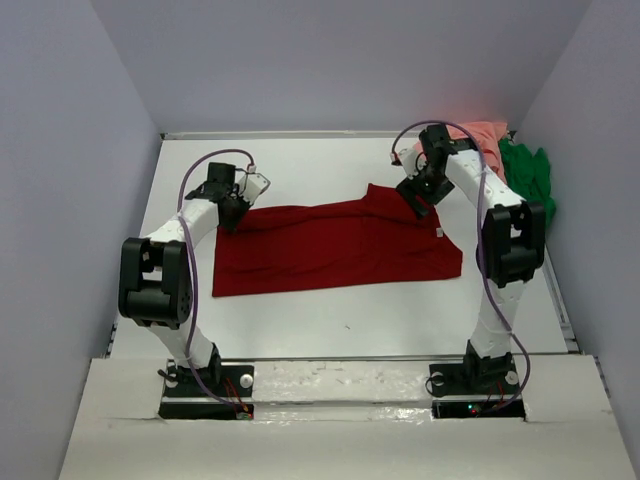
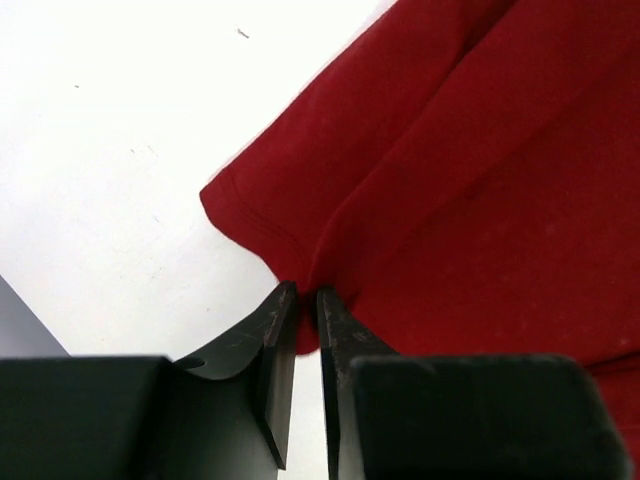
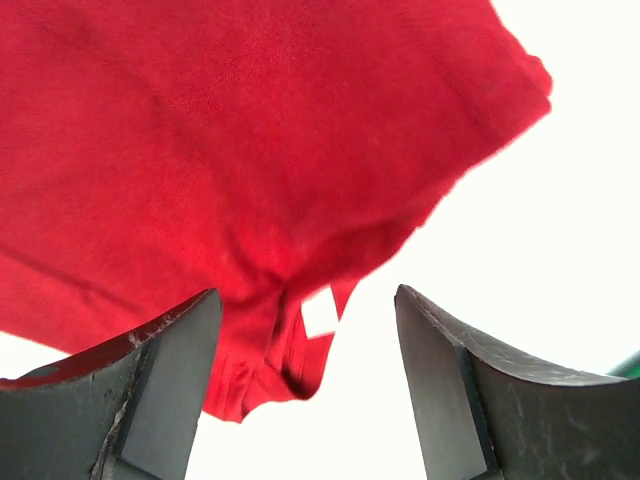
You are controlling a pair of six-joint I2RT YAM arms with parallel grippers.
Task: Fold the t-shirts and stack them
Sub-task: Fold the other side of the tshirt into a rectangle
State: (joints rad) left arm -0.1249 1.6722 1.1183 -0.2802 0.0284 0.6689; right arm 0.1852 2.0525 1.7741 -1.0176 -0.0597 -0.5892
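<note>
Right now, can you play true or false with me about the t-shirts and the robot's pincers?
1. The red t-shirt lies spread out on the table. True.
2. The right pincer is shut tight. False: its jaws stand wide apart, with nothing between them.
3. The green t-shirt lies on top of the red one. False: it sits bunched at the far right, beside the pink t-shirt.
4. The left pincer is at a corner of the red t-shirt. True.

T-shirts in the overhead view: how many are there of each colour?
Dark red t-shirt: 1
Salmon pink t-shirt: 1
Green t-shirt: 1
Total: 3
</note>
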